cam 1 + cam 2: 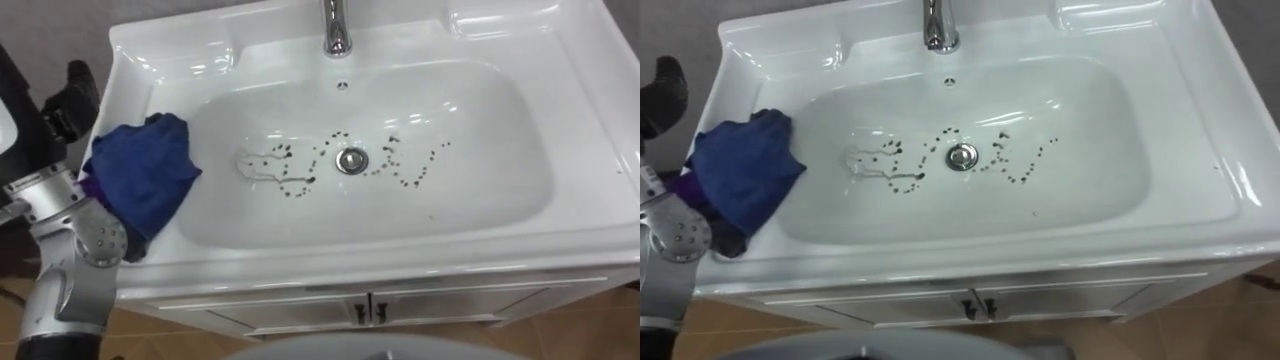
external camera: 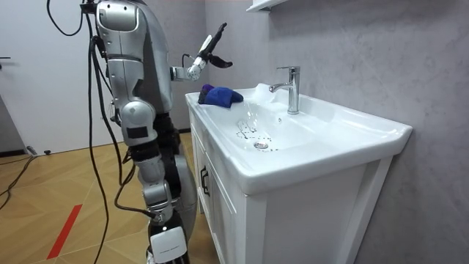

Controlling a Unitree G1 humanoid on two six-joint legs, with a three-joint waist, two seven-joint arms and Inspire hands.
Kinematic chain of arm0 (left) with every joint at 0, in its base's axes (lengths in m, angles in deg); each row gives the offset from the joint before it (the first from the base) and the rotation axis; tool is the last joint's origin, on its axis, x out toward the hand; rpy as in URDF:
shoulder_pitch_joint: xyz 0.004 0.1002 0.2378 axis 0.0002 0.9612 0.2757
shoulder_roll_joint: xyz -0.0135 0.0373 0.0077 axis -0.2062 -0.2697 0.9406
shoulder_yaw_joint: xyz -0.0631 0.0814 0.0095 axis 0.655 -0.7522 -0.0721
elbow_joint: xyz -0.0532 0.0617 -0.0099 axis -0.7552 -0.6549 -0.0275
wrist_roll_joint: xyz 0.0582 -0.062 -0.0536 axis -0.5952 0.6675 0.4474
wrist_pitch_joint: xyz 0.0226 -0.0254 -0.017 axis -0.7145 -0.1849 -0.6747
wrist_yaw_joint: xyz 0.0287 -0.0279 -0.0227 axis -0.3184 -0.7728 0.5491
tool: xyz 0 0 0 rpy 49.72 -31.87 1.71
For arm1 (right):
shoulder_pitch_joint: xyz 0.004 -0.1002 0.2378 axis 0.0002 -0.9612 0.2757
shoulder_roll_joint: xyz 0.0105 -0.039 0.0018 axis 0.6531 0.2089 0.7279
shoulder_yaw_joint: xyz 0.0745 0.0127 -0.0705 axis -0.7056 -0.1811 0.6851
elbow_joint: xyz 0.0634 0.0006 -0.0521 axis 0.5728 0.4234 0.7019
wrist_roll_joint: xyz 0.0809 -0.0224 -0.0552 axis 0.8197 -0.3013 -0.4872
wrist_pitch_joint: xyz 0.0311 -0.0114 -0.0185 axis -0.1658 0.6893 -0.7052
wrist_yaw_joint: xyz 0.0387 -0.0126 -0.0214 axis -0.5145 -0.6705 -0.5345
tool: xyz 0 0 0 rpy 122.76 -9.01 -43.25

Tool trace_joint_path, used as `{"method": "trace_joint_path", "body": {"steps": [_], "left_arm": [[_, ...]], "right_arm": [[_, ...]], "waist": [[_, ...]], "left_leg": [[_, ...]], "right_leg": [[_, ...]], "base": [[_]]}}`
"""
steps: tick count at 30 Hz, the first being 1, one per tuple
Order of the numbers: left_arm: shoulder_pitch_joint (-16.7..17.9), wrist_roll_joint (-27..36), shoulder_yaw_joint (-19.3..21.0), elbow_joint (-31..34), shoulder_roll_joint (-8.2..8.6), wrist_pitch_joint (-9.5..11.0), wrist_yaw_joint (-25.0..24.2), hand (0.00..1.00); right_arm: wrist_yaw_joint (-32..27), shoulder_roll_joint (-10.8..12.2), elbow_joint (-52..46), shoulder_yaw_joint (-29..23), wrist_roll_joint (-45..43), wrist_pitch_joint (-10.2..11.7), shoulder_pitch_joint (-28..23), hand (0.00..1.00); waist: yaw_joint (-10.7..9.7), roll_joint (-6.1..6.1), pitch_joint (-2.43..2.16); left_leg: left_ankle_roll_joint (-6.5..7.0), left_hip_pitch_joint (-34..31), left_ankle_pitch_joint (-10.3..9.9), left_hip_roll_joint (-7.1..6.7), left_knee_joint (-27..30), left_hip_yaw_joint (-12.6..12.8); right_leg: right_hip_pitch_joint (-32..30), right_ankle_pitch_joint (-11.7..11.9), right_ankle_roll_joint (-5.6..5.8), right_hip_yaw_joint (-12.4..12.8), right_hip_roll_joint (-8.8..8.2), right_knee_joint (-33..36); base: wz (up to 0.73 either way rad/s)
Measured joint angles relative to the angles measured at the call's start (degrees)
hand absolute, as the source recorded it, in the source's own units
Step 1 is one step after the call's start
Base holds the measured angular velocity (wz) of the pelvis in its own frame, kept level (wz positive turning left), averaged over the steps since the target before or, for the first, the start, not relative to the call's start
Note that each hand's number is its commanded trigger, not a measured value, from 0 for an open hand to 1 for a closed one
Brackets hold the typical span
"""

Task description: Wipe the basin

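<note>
Left eye view is showing the left hand (image 1: 72, 98) hovering at the left rim of the basin (image 1: 130, 60), its fingers looking loosely spread and gripping nothing. The room view is placing it above the blue cloth (image 1: 145, 175), apart from it. The cloth is lying bunched on that rim, spilling toward the bowl. Further right, dark specks (image 1: 295, 185) are dotting the bowl around the drain (image 1: 351, 160). Wiping is not yet starting, I judge. The hand is needing to drop, close on the cloth and sweep it rightward across the specks.
</note>
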Motion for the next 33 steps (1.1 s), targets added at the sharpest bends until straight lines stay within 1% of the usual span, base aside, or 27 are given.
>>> {"method": "trace_joint_path", "body": {"steps": [3,5,7,9,11,14,16,18,19,20,22,24,28,33], "left_arm": [[0.0,0.0,-0.6,0.0,0.51,0.1,-0.4,0.00],[0.0,0.0,-1.5,0.6,1.65,0.1,-1.1,0.00],[0.0,-0.1,-2.7,0.8,2.31,0.1,-1.7,0.00],[0.0,0.0,-4.0,0.8,3.64,0.0,-2.7,0.00],[0.0,0.0,-4.8,0.8,4.37,-0.2,-3.9,0.00],[0.0,0.0,-6.4,0.8,4.48,-0.2,-6.1,0.00],[0.0,0.0,-7.6,0.8,4.62,-0.3,-7.3,0.00],[0.0,0.0,-8.9,0.8,4.97,-0.5,-8.1,0.00],[0.0,0.0,-9.7,0.7,5.51,-0.5,-8.3,0.00],[0.0,0.0,-10.2,0.6,6.46,-0.6,-8.6,0.00],[0.0,0.0,-11.4,0.3,7.08,-0.6,-8.9,0.00],[0.2,0.0,-12.9,0.3,7.20,-0.6,-9.3,0.00],[0.5,0.2,-14.1,0.3,7.57,-0.6,-10.1,0.00],[3.1,0.8,-16.1,-0.2,7.57,-0.6,-10.7,0.00]], "right_arm": [[0.0,0.1,0.0,0.2,0.0,0.0,0.6,0.00],[-0.1,0.5,-0.5,1.2,0.1,0.0,0.6,0.00],[-0.2,0.8,-0.4,1.6,0.1,0.0,0.7,0.00],[-0.8,1.4,-0.3,1.7,0.1,0.0,0.7,0.00],[-0.8,1.9,-0.4,1.8,0.1,-0.1,0.6,0.00],[-0.4,2.7,0.0,1.9,0.2,-0.7,0.6,0.00],[0.2,2.9,0.2,2.3,0.3,-1.2,0.7,0.00],[0.2,3.2,0.9,2.3,0.3,-1.3,0.8,0.00],[0.2,3.3,0.9,2.4,0.2,-1.5,0.8,0.00],[0.2,3.4,0.9,2.3,0.2,-2.1,0.9,0.00],[0.2,3.6,0.9,2.3,0.1,-2.4,0.9,0.00],[0.3,3.6,0.9,2.3,-0.2,-2.5,0.9,0.00],[0.6,3.6,0.9,2.3,-0.2,-2.5,1.0,0.00],[0.6,3.6,0.6,2.3,-2.1,-2.5,1.1,0.00]], "waist": [[-0.3,-0.19,-0.05],[-0.3,-0.44,-0.04],[-0.3,-0.63,-0.08],[-0.3,-1.18,-0.14],[-0.3,-1.79,-0.07],[-0.3,-2.86,-0.06],[-0.3,-3.13,-0.04],[-0.3,-3.23,0.01],[-0.5,-3.29,0.06],[-0.4,-3.35,0.10],[-0.4,-3.39,0.16],[-0.4,-3.18,0.08],[-0.5,-2.97,0.10],[-0.5,-2.98,0.11]], "left_leg": [[0.00,0.0,0.0,0.02,0.0,0.0],[0.00,0.0,0.0,0.02,0.0,0.0],[0.00,0.1,0.0,0.02,-0.1,0.0],[0.00,0.3,0.0,0.02,-0.1,0.2],[0.00,0.4,0.0,0.04,-0.1,0.3],[0.00,0.4,0.0,0.05,0.0,0.3],[0.00,0.4,0.0,0.05,0.0,0.4],[0.00,0.5,0.0,0.06,0.0,0.5],[0.00,0.6,0.0,0.06,-0.1,0.6],[0.00,0.6,0.0,0.06,-0.1,0.6],[0.00,0.6,0.0,0.06,-0.1,0.6],[0.00,0.9,0.0,0.06,-0.2,0.7],[0.00,1.1,0.0,0.06,-0.4,0.7],[0.00,1.2,0.0,0.07,-0.4,0.7]], "right_leg": [[0.1,0.0,0.00,0.0,-0.01,0.0],[0.1,0.0,0.00,-0.1,-0.01,0.0],[0.1,0.0,0.00,-0.1,-0.01,0.0],[0.3,0.0,0.00,0.0,-0.01,0.0],[0.3,0.0,0.00,0.0,-0.01,0.0],[0.5,0.0,0.00,0.0,0.00,0.0],[0.7,0.0,0.00,0.0,0.00,0.0],[0.7,0.0,0.00,0.0,0.00,0.0],[1.0,0.0,0.00,0.0,0.00,0.0],[1.1,0.0,-0.01,0.0,0.00,-0.1],[1.2,0.0,-0.01,0.1,0.00,-0.1],[1.2,0.0,0.00,0.3,0.00,-0.1],[1.6,0.0,0.00,0.3,0.04,-0.1],[1.2,0.0,0.00,0.2,0.05,-0.1]], "base": [[0.00],[0.00],[0.00],[0.00],[0.00],[0.00],[0.00],[0.00],[0.00],[0.00],[0.00],[-0.03],[0.00],[0.00]]}}
